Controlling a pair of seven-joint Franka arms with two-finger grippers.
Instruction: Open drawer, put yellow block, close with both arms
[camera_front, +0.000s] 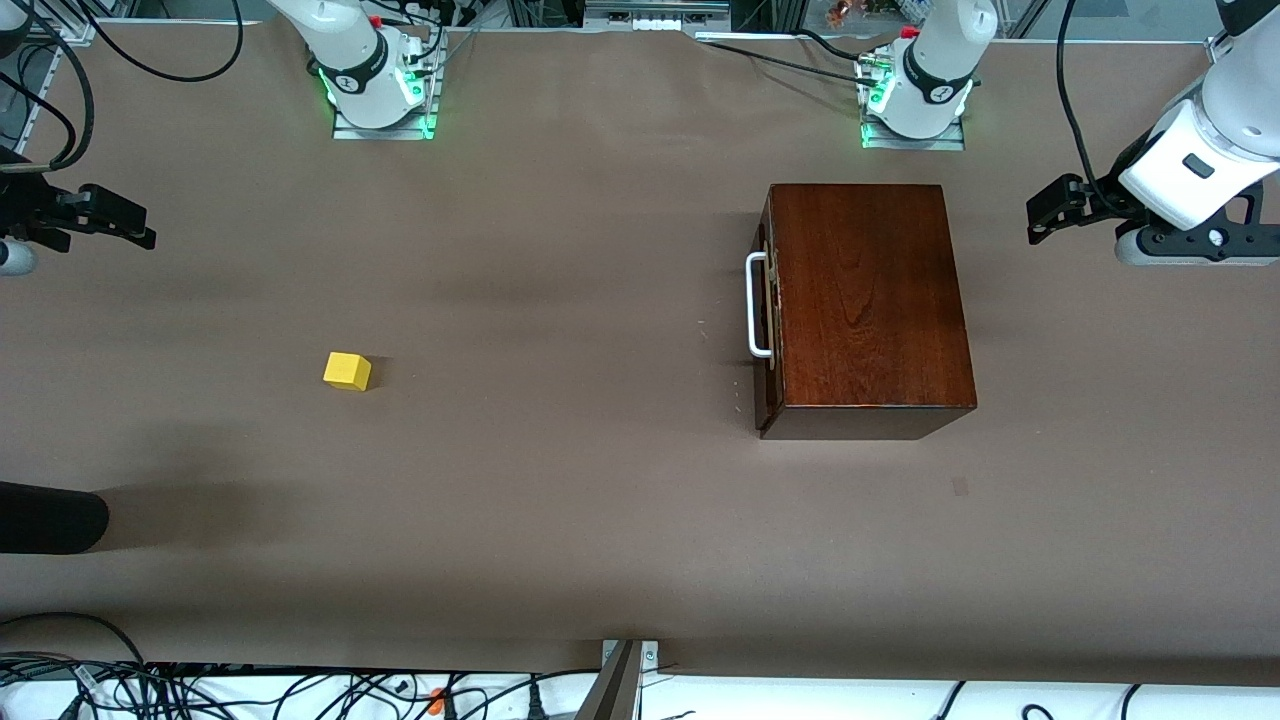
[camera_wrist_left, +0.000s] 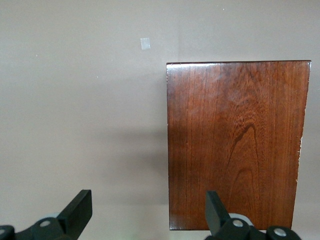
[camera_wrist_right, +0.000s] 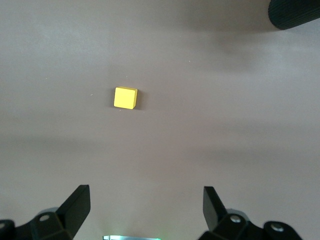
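The block lies alone on the brown table, toward the right arm's end and well apart from the box. It sits flat and free on every side, so fingers could close on it from above.

Toward the left arm's end, the box stands square to the table edges. The drawer is fully shut, its front flush with the box and its white handle facing the right arm's end. It has to be opened before the block can go in.

The right gripper hangs over its end edge of the table, fingers spread wide, its wrist view looking down on the block. The left gripper hangs past the box at the left arm's end, fingers likewise apart. Both seem to wait at the start, nothing gripped.
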